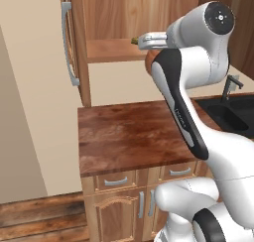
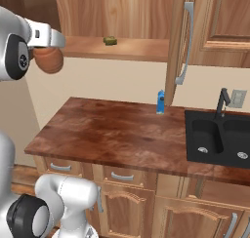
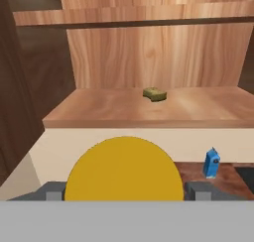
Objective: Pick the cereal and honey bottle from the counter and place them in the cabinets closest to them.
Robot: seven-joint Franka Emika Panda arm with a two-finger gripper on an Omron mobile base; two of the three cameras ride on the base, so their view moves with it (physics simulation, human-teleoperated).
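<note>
The honey bottle [image 3: 124, 169] sits between the gripper [image 3: 125, 190] fingers, its round yellow cap facing the hand camera, with a grey fingertip [image 3: 198, 190] showing at each side of it; the jaws stand wide and are clamped on the bottle's body. In the right base view the bottle's amber-orange body [image 2: 48, 59] hangs under the white hand, raised in the air in front of the open cabinet [image 2: 117, 17], about level with its wooden shelf [image 2: 122, 48] and off the shelf's left end. In the left base view a sliver of the orange bottle [image 1: 151, 57] peeks out behind the arm, just below the shelf's [image 1: 109, 50] front edge.

On the shelf, near its middle, lies an olive-green flat lump [image 3: 155, 93]. Below the shelf, on the dark wood counter [image 2: 112, 134] against the back wall, stands a small blue carton [image 2: 160, 102], just beside the lower end of the open cabinet door [image 2: 177, 47] with its long grey bar handle [image 2: 184, 44]. Right of the carton, a black sink [image 2: 219, 139] with a dark faucet [image 2: 222, 101] is set into the counter.
</note>
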